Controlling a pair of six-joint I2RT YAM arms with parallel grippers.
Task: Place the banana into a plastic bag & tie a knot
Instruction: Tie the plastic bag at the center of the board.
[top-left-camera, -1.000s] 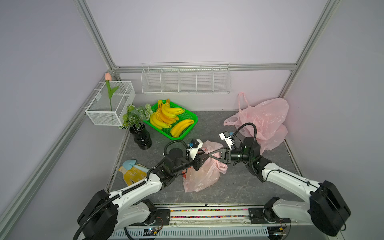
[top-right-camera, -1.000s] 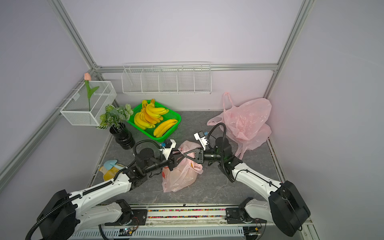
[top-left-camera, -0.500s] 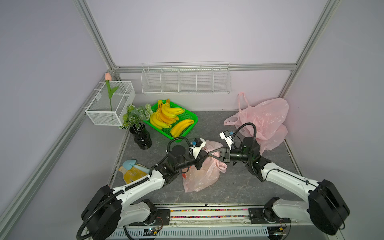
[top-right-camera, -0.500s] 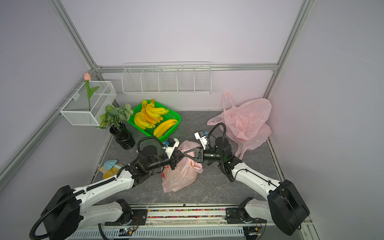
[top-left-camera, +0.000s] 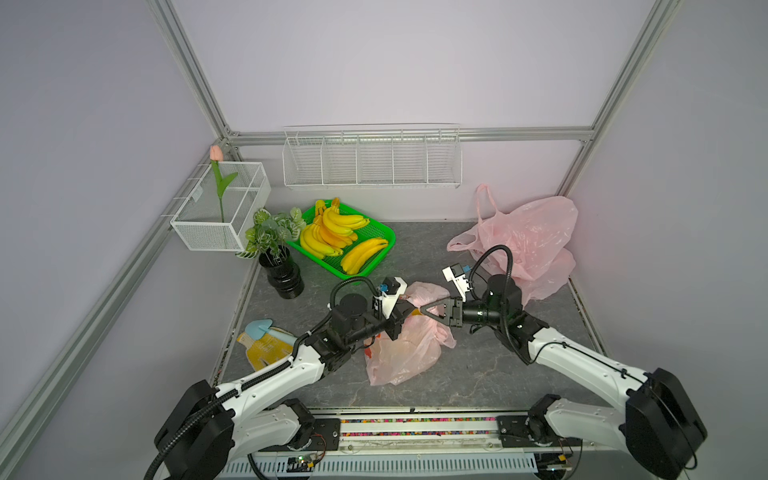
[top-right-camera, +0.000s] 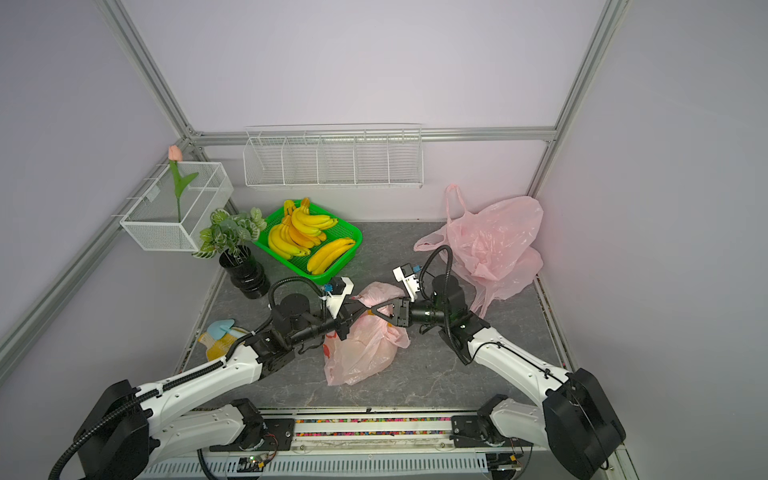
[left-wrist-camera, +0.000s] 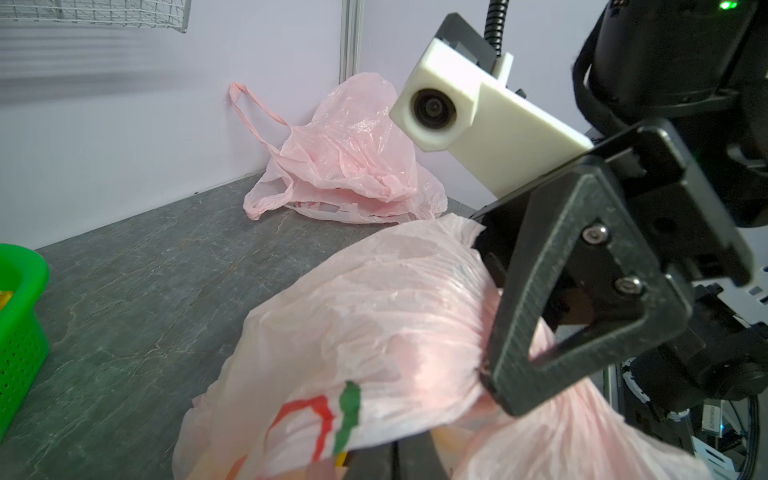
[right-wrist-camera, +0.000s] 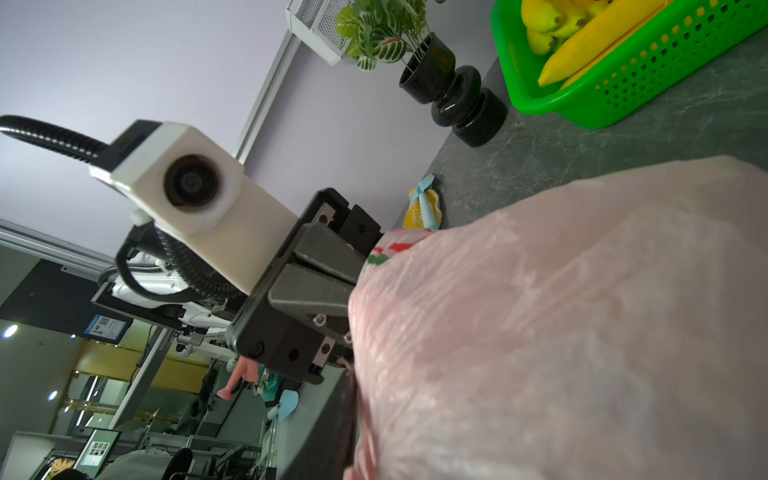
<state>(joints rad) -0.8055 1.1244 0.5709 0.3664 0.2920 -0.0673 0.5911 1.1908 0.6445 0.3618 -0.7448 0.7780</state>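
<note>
Grey counter (top-left-camera: 478, 365) bears a limp, slippery pink bag (top-left-camera: 399, 357), best pinched at its bunched top, where the left gripper (top-left-camera: 410, 311) sits clamped; whether the right gripper (top-left-camera: 424, 309) is parted cannot be told.

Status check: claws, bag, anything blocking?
Left claw shut on bag top. Right claw at same spot, grip unclear. Knot not visible. Nothing in the way.

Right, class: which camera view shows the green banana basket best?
A top view: the whole basket and its bananas show, unblocked. The right wrist view catches only one end; the left wrist view only a green edge.
</note>
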